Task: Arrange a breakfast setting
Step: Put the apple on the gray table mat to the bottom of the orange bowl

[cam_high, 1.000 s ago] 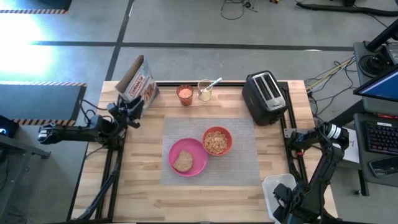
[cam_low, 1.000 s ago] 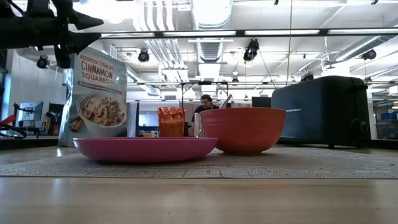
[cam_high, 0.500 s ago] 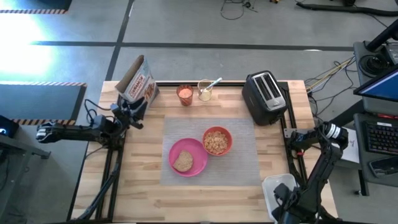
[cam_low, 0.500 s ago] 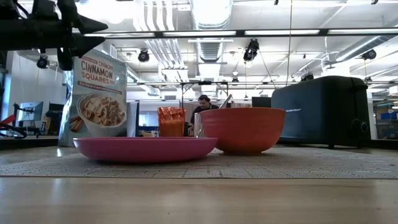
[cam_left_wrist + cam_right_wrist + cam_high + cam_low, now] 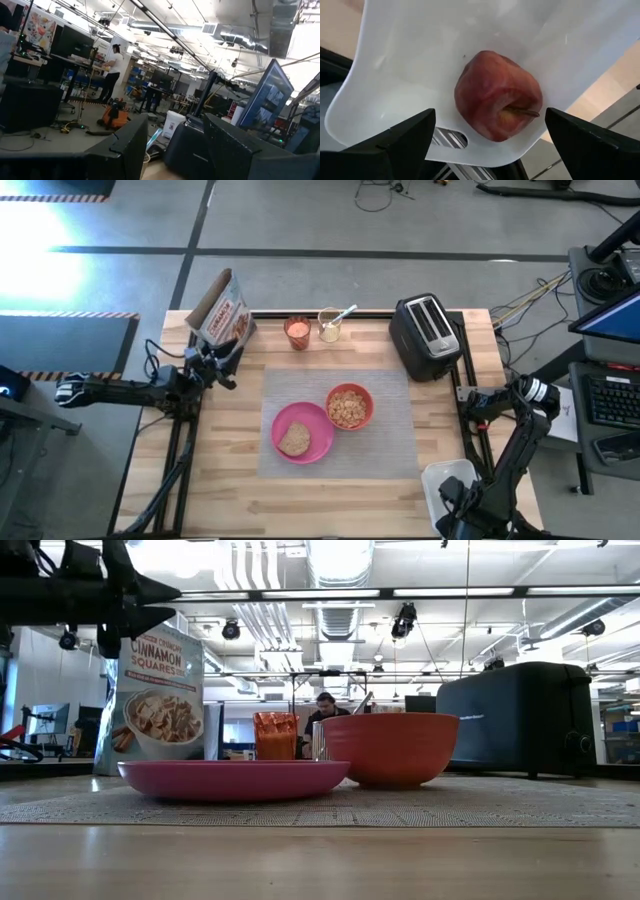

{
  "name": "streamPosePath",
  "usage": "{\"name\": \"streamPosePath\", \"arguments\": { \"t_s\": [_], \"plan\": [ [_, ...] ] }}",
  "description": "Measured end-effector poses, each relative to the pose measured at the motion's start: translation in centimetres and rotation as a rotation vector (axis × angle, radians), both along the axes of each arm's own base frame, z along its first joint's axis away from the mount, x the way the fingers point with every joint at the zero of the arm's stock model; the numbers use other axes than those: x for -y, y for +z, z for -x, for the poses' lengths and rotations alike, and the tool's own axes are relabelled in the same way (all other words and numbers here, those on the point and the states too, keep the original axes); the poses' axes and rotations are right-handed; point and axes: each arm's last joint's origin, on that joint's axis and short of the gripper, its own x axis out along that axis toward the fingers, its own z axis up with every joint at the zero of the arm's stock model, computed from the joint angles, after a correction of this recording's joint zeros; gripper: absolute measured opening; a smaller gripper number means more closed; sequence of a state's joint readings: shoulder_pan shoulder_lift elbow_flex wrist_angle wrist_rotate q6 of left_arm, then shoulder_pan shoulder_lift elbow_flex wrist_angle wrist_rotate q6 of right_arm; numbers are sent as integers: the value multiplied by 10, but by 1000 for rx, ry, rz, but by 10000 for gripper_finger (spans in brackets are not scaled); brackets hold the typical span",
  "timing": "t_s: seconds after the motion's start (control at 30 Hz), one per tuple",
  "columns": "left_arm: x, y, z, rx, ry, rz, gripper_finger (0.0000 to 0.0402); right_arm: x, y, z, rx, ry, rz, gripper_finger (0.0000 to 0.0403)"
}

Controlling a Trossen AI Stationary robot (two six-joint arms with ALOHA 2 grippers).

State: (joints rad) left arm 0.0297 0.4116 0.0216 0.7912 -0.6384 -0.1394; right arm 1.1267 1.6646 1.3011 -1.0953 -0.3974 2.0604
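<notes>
A round pink plate (image 5: pixel 302 432) with a toast slice (image 5: pixel 294 439) and an orange-red bowl (image 5: pixel 349 406) of cereal rest on the grey mat (image 5: pixel 390 430). A small orange cup (image 5: pixel 297 332) and a glass holding a metal spoon (image 5: pixel 333 322) stand at the far edge. A red apple (image 5: pixel 497 102) lies in a white bin (image 5: pixel 420 60). My left gripper (image 5: pixel 226 366) is open and empty, raised over the table's left side next to the cereal box. My right gripper (image 5: pixel 458 500) is open above the bin, with a finger standing on either side of the apple and clear of it.
A cereal box (image 5: pixel 222 310) stands at the far left corner and a black toaster (image 5: pixel 425 335) at the far right. The white bin (image 5: pixel 447 478) sits at the near right corner. Bare wood lies left of the mat and along the near edge.
My left gripper has moved a little toward the table's right, staying raised and open. My right gripper has stayed over the bin.
</notes>
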Motion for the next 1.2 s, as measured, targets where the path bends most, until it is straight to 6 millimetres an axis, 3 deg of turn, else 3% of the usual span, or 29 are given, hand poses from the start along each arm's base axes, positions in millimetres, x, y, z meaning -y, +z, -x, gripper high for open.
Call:
{"name": "streamPosePath", "arguments": {
  "t_s": [0.33,0.87,0.97,1.2],
  "plan": [
    [0,-5,-5,-53,0,2,175,1,0,0,6,32,1,368],
    [0,-13,-13,-134,-1,4,175,-7,-35,-3,-59,228,31,368],
    [0,-15,-15,-150,-1,4,175,-6,-36,-6,-52,232,20,353],
    [-1,-19,-18,-188,-1,5,175,-7,-36,-7,-31,333,-32,278]
  ]
}}
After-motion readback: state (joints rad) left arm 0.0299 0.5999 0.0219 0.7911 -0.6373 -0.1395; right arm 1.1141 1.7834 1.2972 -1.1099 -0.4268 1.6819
